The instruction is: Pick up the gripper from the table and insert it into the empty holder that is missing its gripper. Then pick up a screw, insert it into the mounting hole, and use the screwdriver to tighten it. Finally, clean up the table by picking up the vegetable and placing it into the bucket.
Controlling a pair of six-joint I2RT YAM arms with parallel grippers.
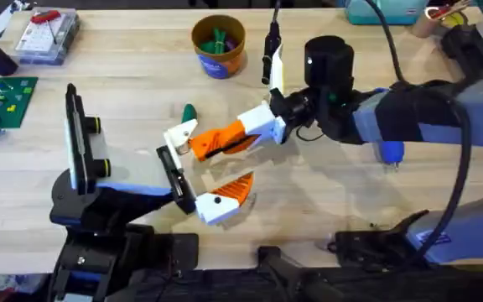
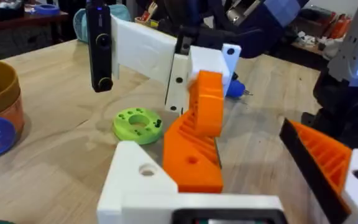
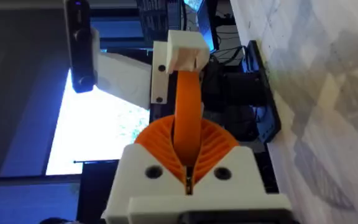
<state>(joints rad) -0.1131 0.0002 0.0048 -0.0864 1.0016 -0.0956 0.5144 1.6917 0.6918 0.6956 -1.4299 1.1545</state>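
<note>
While the right gripper [image 1: 229, 141] is pinching it by its orange middle, the gripper [image 1: 181, 134] is hanging well above the table, in the middle. Its orange end is pointing at the holder [image 1: 173, 172] and sitting very close to the top of that black plate (whether the two are touching cannot be told).

The piece is looking small, light and hard, like a plastic toy. It is not going to bend, so it is probably needing to go in straight, or it may jam. The ribbed orange part is giving a good grip. The smooth white end is likely slippery, and it is best left free because that end is going into the holder.

The left gripper [image 1: 199, 172] is carrying the holder. Its one finger [image 1: 222, 200] is standing apart from the holder, so its jaws are spread and holding nothing.

Farther out, a small green thing [image 1: 189, 111] is lying on the table. The bucket [image 1: 198, 35] is standing at the far side, and the screwdriver [image 1: 390, 151] is lying off to the right.
</note>
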